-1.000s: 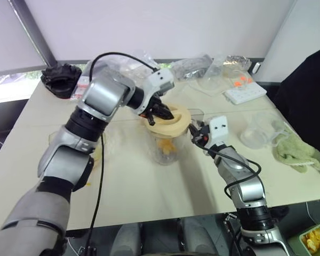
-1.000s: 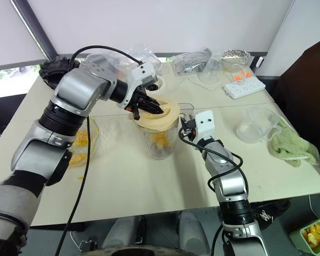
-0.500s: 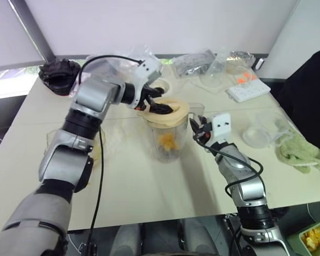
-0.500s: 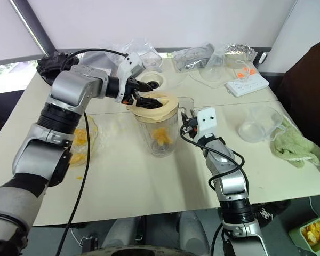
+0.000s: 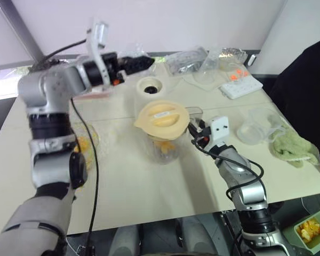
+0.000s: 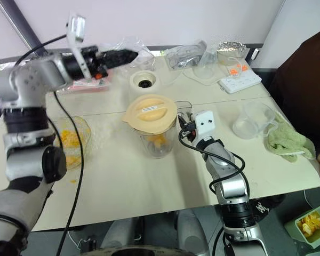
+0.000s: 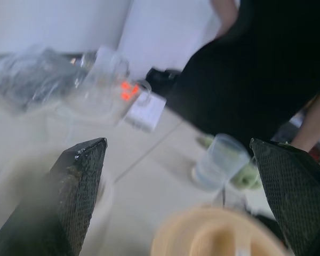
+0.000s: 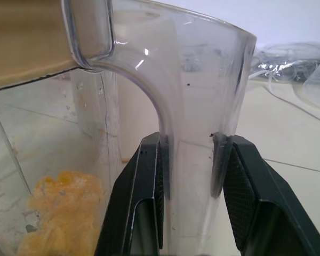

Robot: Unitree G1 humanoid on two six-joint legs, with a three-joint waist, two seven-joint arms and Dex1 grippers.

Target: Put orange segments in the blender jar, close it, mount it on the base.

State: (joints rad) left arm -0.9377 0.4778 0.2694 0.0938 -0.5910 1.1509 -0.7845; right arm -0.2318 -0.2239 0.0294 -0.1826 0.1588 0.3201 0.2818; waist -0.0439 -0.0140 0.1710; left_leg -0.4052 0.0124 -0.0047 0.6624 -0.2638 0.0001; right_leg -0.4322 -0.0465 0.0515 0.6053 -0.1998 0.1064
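Note:
The clear blender jar stands mid-table with its cream lid resting on top, slightly tilted. Orange segments lie at its bottom. My right gripper is shut on the jar's side handle, one finger on each side. Raised above the table's far left, my left gripper is open and holds nothing; its fingers stand wide apart. The cream base with its dark socket sits behind the jar, below the left gripper.
A glass bowl with more orange pieces sits left of the jar. A frosted jug and green cloth lie at the right. A power strip and plastic bags line the far edge. A person in dark clothing stands at the right.
My left gripper has let go of the lid, opened wide, and risen up and to the left, away from the jar. The lid stays on the jar. The right gripper kept still.

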